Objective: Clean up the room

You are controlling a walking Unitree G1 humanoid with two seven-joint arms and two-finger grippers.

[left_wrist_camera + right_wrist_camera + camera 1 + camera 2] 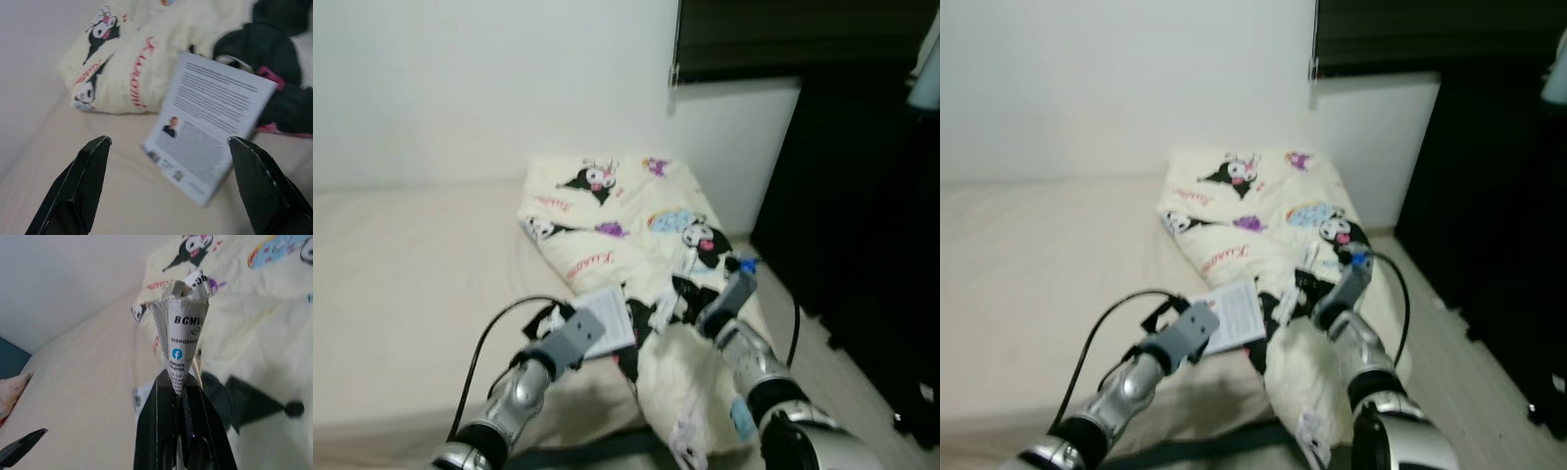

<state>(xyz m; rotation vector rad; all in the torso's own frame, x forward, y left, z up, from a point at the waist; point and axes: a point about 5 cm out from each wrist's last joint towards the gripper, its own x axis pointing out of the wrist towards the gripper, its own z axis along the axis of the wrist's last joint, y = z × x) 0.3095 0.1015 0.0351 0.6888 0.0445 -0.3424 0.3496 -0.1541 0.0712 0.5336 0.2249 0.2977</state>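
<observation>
wrapper (183, 340) reading "DISPOSABLE", "BGM"

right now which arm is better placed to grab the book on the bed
Left. The left gripper has open jaws facing the book, with nothing held. The right gripper is shut on a crumpled wrapper.

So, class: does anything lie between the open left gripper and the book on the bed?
Nothing visible does. The left gripper is open, and past its fingers only bare bed sheet leads to the book.
</observation>
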